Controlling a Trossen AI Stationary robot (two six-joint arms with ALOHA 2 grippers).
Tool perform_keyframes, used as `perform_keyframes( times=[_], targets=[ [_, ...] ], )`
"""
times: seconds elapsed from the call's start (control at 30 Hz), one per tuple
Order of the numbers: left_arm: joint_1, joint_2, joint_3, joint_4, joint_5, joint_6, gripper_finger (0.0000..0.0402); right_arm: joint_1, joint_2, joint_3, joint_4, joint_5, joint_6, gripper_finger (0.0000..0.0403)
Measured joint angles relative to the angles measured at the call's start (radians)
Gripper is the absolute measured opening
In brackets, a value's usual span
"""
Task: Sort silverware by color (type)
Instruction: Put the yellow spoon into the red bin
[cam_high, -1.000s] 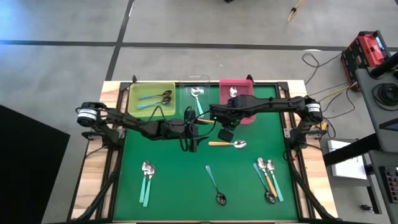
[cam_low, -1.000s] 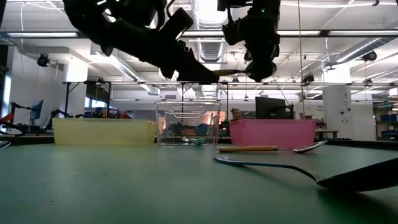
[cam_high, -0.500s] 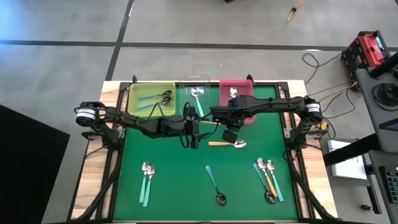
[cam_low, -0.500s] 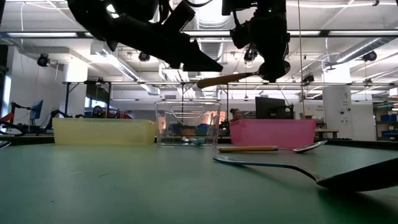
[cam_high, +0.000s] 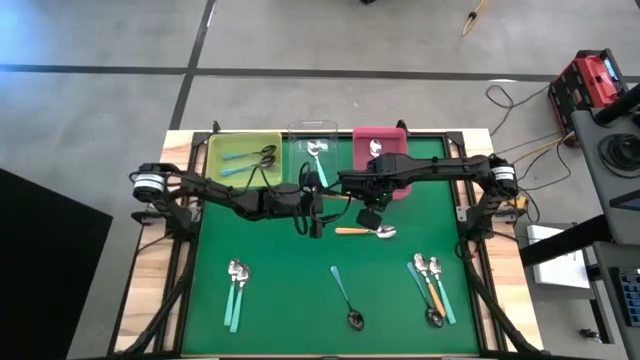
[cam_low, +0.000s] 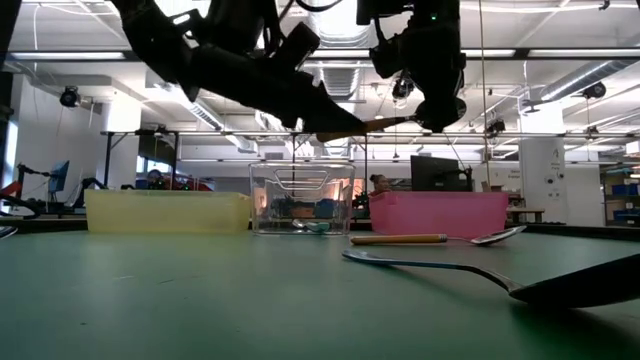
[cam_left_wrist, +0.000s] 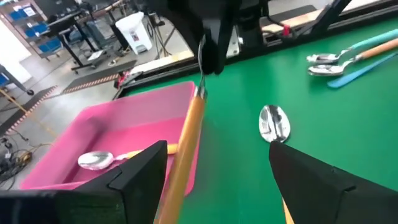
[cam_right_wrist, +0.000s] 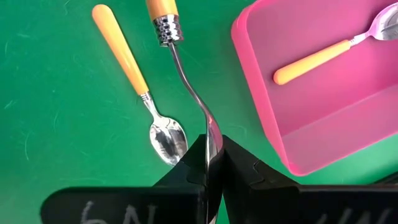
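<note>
Across the green table top (cam_high: 270, 290), seen whole only from above, three bins line the far edge: a yellow-green bin (cam_high: 243, 158) on the left with dark-bowled teal spoons in it, a clear bin (cam_high: 315, 147) in the middle with a silver-bowled teal one, and a pink bin (cam_high: 380, 160) on the right. The wrist views show what the overhead one barely resolves: the pink bin is smooth, matte plastic with rounded corners, and an orange-handled spoon (cam_right_wrist: 329, 53) lies inside it.

Both dark arms meet over the middle of the table. The right gripper (cam_right_wrist: 211, 165) is pinched tight on the shiny bowl of a raised spoon (cam_right_wrist: 186, 87), whose thin curved steel neck ends in a ribbed collar and a rounded orange handle. The left gripper (cam_left_wrist: 217, 180) stands wide, its blunt black fingers (cam_left_wrist: 140, 180) on either side of that handle without visibly touching it. From table height the same spoon hangs level in the air above the bins.

Below it, another orange spoon (cam_high: 366, 232) lies flat on the cloth. Loose spoons stay near the front: a teal pair (cam_high: 236, 290) at left, a single dark-bowled one (cam_high: 347, 298) in the centre, and a mixed cluster (cam_high: 431, 288) at right.
</note>
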Motion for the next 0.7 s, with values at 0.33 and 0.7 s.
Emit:
perform_keyframes(
  times=[0.33, 0.7],
  targets=[
    [0.005, 0.014, 0.000, 0.023, -0.050, -0.003, 0.0183, 0.000, 0.000, 0.000, 0.000, 0.000, 0.000, 0.0012],
    [0.003, 0.014, 0.000, 0.005, -0.042, -0.021, 0.0016, 0.000, 0.001, -0.001, -0.001, 0.006, -0.021, 0.0014]
  ],
)
